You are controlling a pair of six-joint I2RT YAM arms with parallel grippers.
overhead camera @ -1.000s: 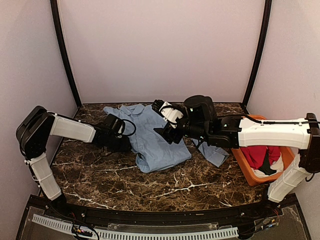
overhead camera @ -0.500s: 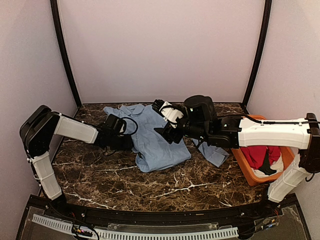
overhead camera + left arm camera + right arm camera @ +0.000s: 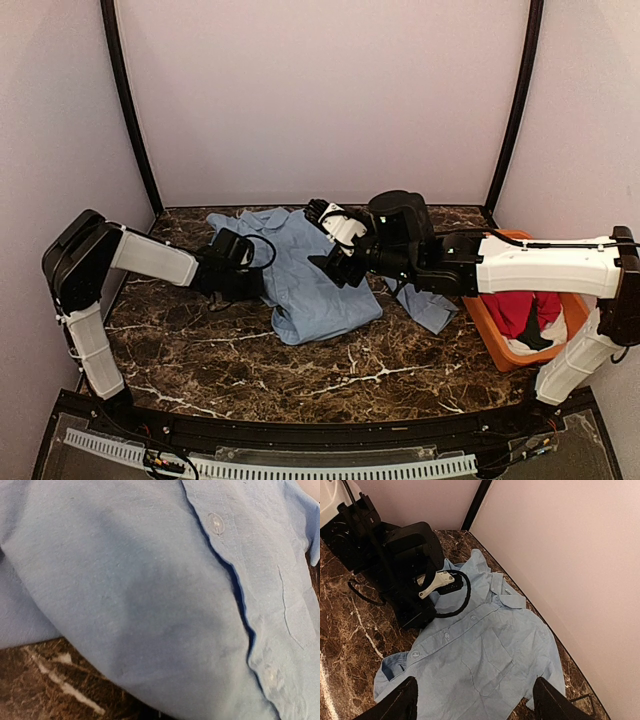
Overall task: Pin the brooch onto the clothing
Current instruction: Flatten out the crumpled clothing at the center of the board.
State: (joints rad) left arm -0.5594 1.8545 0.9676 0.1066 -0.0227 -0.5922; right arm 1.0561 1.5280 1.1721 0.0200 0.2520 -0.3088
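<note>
Finds the shirt [image 3: 320,290] spread front-up on the far middle of the counter [image 3: 250,350], collar toward the back wall, with placket [image 3: 235,590] and a button [image 3: 216,523] filling the left wrist view. Places the left hand [image 3: 245,283] low at the shirt's left edge, closed down tight; cannot tell from so close a view of any fold pinched inside, though probably nipping the cloth, judging by the spot. Places the right hand [image 3: 325,240] above the shirt's upper middle, spread wide and holding nothing, fingertips [image 3: 405,702] framing the pocket [image 3: 490,660] from above in its own view. Finds a small black piece, likely the brooch, on the bare counter near the back wall, just right of the shirt: not in either hand, not on the cloth. Notes an orange bin [image 3: 480,320] at the right with a red garment [image 3: 520,310] inside, apart from the job. Reads the step as readying and spreading the shirt, with the pinning itself not yet begun. Calls next for drawing the left edge out to the left to spread it and letting go, later picking up the brooch and bringing it down onto a smooth, taut patch of the front near the pocket, without dragging the thin cloth into wrinkles.
</note>
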